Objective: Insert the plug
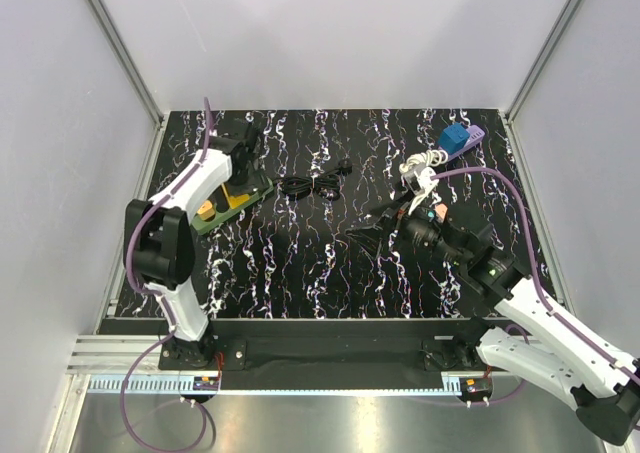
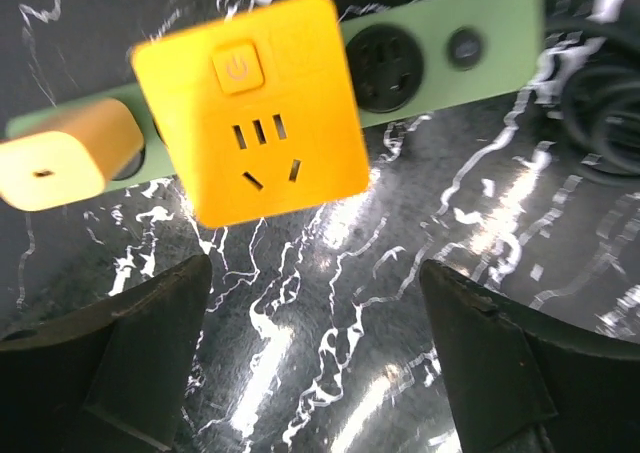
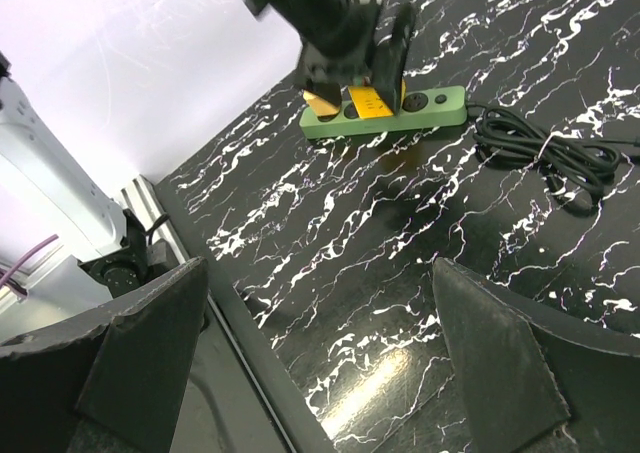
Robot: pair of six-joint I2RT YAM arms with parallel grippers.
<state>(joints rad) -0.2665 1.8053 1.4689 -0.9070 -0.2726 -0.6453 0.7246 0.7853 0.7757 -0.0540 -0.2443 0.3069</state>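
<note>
The left gripper (image 2: 318,358) hangs just above the green power strip (image 2: 455,43), its jaws apart with nothing between them. That suggests the yellow plug (image 2: 250,108) needs no holding. The plug sits on a middle socket of the strip and seems pushed home, but its prongs are hidden under its body. A smaller orange plug (image 2: 60,163) sits beside it. The black cable (image 1: 310,186) lies coiled just right of the strip. The right gripper (image 3: 320,353) hovers well apart, jaws wide and empty, probably so it does not crowd the left arm. Beyond it, blue and white items (image 1: 455,138) are too small to identify.
</note>
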